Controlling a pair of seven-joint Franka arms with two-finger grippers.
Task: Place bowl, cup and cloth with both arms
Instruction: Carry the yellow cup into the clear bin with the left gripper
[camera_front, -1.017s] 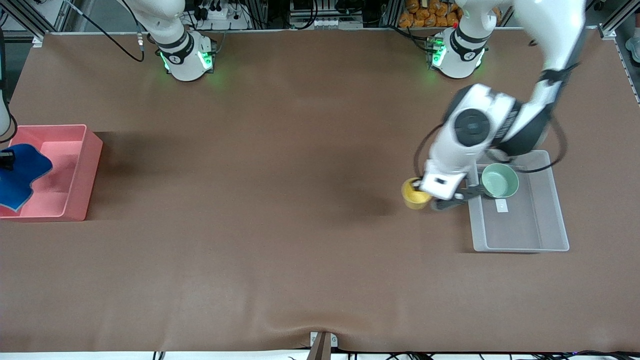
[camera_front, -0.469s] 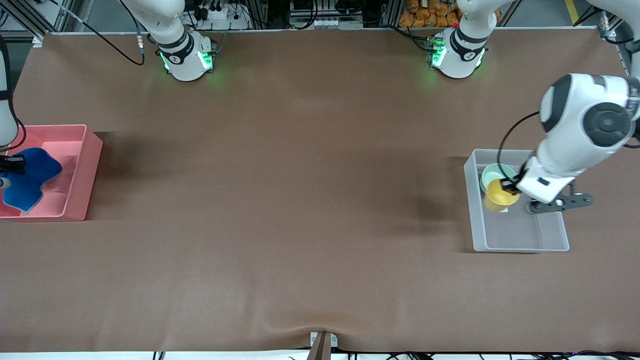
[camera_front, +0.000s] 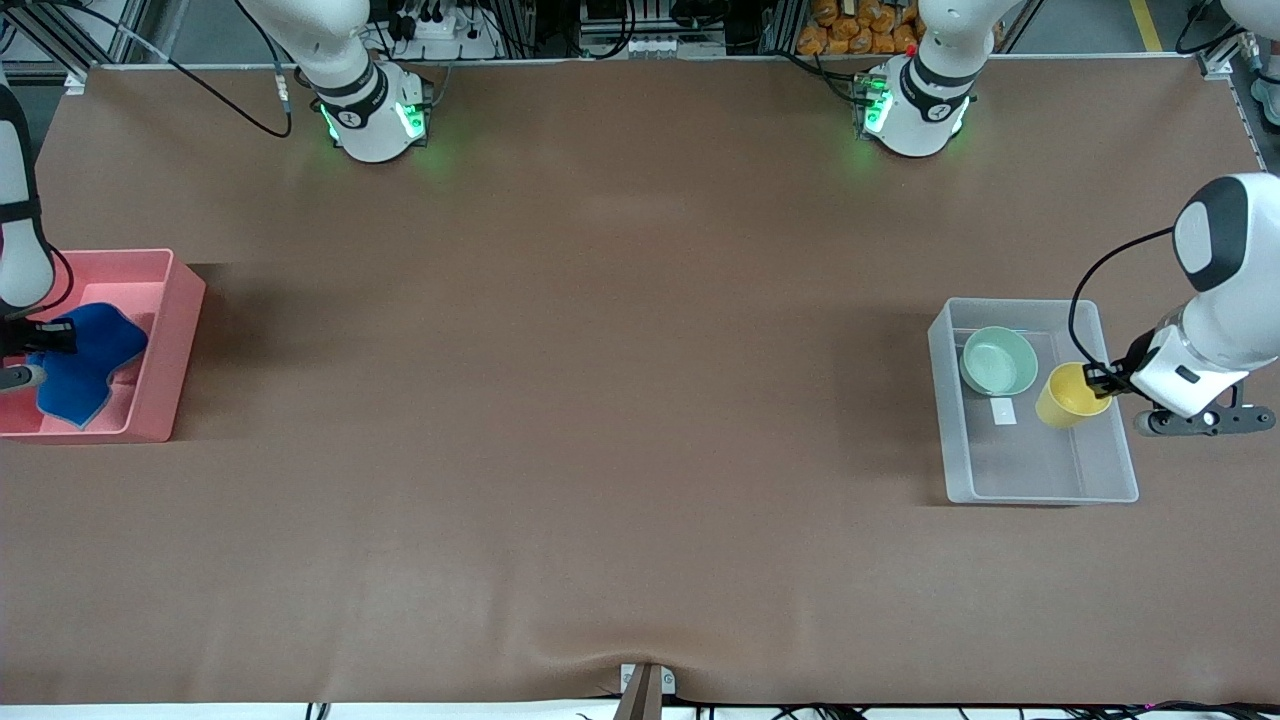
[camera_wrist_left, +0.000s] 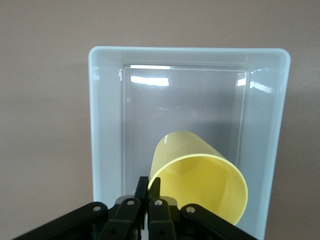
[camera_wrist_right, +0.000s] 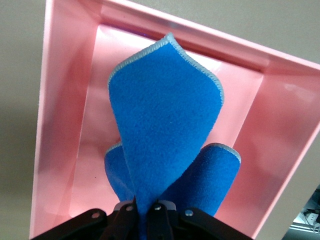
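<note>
Hanging tilted over the clear plastic bin (camera_front: 1035, 490), the yellow cup (camera_front: 1068, 395) is pinched by its rim in the left end effector (camera_front: 1105, 380), whose fingers (camera_wrist_left: 150, 186) are clamped together on the cup wall; its open mouth faces the wrist camera in the left wrist view (camera_wrist_left: 200, 182). The pale green bowl (camera_front: 998, 360) sits upright inside the same bin, in the part farther from the front camera, just beside the cup and apart from it. A small white label (camera_front: 1003, 411) lies on the bin floor near the bowl. At the right arm's end of the bench (camera_front: 600, 400), the blue cloth (camera_front: 85, 360) dangles in folds over the pink bin (camera_front: 165, 350), gripped at one edge by the right end effector (camera_front: 40, 345), its fingers (camera_wrist_right: 131, 209) closed on the fabric (camera_wrist_right: 165, 130). The cloth's grey stitched edge shows clearly in the right wrist view, with the pink bin (camera_wrist_right: 280, 125) beneath it
</note>
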